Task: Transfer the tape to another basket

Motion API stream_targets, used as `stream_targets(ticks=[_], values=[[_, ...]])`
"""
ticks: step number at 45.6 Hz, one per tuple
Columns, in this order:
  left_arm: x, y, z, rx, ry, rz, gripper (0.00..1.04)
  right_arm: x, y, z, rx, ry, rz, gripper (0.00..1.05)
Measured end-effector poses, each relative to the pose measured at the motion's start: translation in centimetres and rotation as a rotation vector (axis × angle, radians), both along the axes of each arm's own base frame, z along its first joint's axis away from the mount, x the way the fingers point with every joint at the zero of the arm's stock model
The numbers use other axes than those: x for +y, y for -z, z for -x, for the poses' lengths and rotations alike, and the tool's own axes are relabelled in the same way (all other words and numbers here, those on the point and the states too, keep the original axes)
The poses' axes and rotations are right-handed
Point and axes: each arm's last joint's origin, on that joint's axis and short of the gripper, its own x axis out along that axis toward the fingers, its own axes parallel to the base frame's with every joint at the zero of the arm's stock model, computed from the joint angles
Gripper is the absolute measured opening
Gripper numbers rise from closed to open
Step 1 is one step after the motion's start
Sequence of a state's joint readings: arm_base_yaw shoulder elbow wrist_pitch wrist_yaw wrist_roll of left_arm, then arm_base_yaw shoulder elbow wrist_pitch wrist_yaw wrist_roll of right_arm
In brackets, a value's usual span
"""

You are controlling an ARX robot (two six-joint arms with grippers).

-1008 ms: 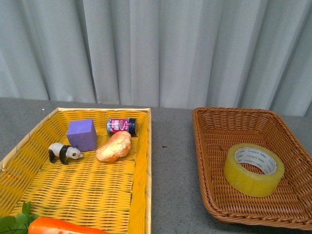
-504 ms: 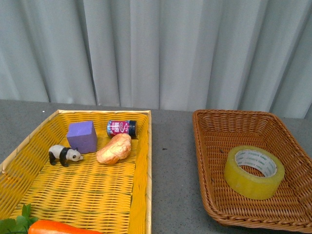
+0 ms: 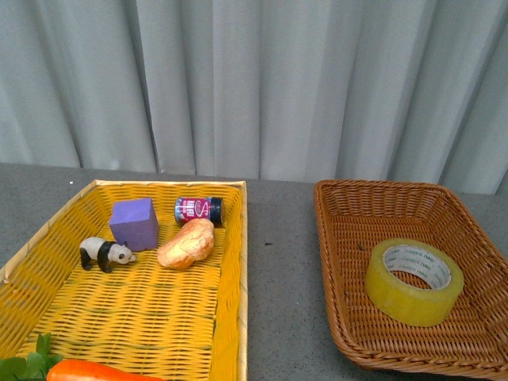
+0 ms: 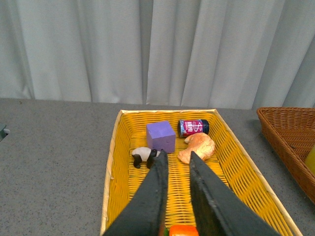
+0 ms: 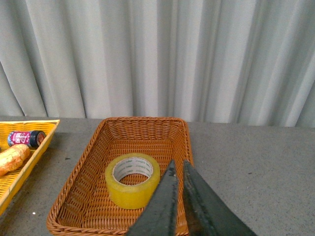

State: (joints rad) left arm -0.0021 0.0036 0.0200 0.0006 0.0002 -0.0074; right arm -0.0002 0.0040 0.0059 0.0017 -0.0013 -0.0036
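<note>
1. Front view: neither of my arms is showing here. The tape (image 3: 413, 281) is lying flat inside the brown basket (image 3: 347, 190) on the right, sitting near the middle of that basket, core opening facing up.
2. Still the front view: the yellow basket (image 3: 235, 270) is sitting on the left, apart from the brown one with a strip of grey table (image 3: 282, 270) between them. Inside it, a purple cube (image 3: 133, 223) is sitting at 12 o'clock, a small dark jar (image 3: 198, 209) is lying on its side at about 1 o'clock, a bread roll (image 3: 186, 243) is lying just below the jar, and a toy panda (image 3: 105, 253) is standing beside the cube at 9 o'clock. A carrot (image 3: 95, 371) with green leaves is poking in at 6 o'clock.
3. Left wrist view: my left gripper (image 4: 175, 157) is hovering above the yellow basket (image 4: 111, 162), fingers narrowly parted and holding nothing. The panda (image 4: 144, 156), cube (image 4: 161, 137) and roll (image 4: 198, 147) are lying just past the fingertips.
4. Right wrist view: my right gripper (image 5: 177, 164) is hanging over the near rim of the brown basket (image 5: 88, 160), fingers almost together and gripping nothing. The tape (image 5: 132, 180) is resting on the basket floor, just beside my fingertips and not touching them.
</note>
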Motion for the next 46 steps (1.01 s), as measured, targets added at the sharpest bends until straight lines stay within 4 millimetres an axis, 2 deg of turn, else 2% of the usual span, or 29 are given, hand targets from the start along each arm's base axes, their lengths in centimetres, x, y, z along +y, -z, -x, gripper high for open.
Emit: stream_targets(ticks=[7,18,19,21,46], values=[[0.0,0.0,0.0,0.0,0.0,0.0,0.43,0.0,0.0,0.0,0.0,0.0,0.0,0.32],[0.0,0.0,0.0,0.0,0.0,0.0,0.97,0.0,0.0,0.0,0.0,0.0,0.0,0.84],[0.0,0.0,0.0,0.0,0.0,0.0,1.0,0.0,0.0,0.0,0.0,0.0,0.0,0.89],[0.0,0.0,0.0,0.0,0.0,-0.001,0.99,0.0,0.0,0.0,0.0,0.0,0.0,0.96],[0.0,0.0,0.0,0.0,0.0,-0.001,0.98,0.0,0.0,0.0,0.0,0.0,0.0,0.96]])
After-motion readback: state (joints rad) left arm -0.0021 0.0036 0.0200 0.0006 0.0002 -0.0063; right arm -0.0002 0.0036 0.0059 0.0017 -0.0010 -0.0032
